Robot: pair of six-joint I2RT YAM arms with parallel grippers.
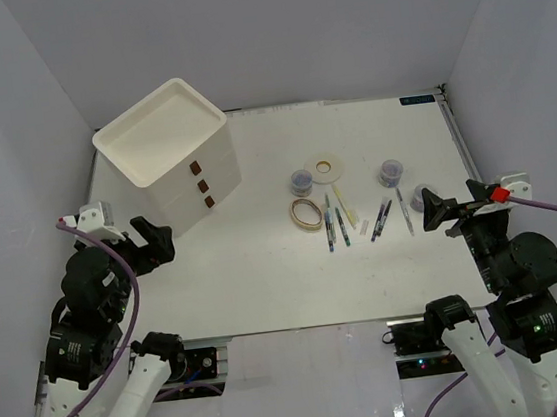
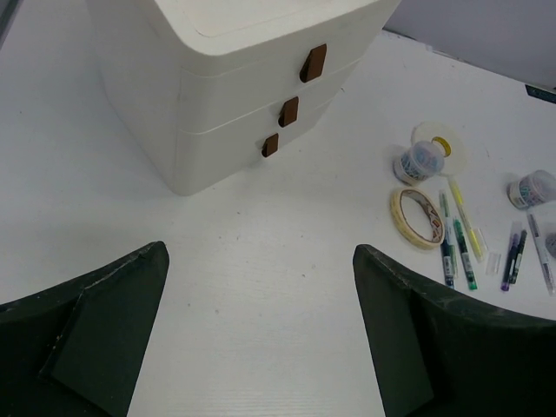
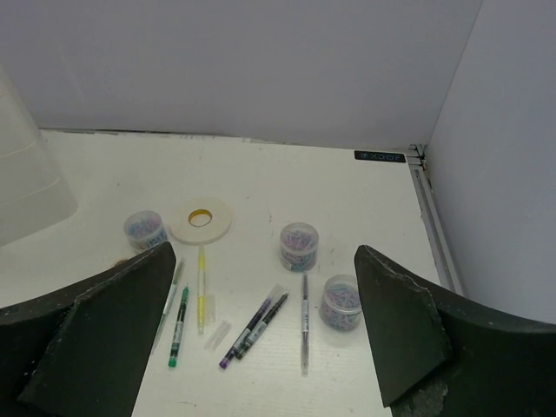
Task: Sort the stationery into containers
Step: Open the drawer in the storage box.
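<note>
The white drawer unit stands at the far left of the bench, turned at an angle, with its three drawers shut and their small brown handles stacked one above the other on the front facing the middle of the bench. The stationery lies loose on the bench to the right of the unit, well apart from it. The white tape ring lies flat farthest back, and the beige tape ring sits nearer the arms and slightly to the left. Of the three clear jars with bluish-purple contents, one stands just left of the white ring and the other two stand close together at the right end of the group. The pens lie between the jars in two loose clusters, all pointing roughly front to back: a yellow one and green-marked ones by the beige ring, purple and grey ones nearer the right-hand jars. A small pale stick lies between the two clusters. The left hand hovers above the bench in front of the drawer unit, jaws spread wide with nothing between them. The right hand hangs at the right side of the bench, just beside the nearest jar, pointing toward the stationery, its jaws also wide apart and holding nothing.
</note>
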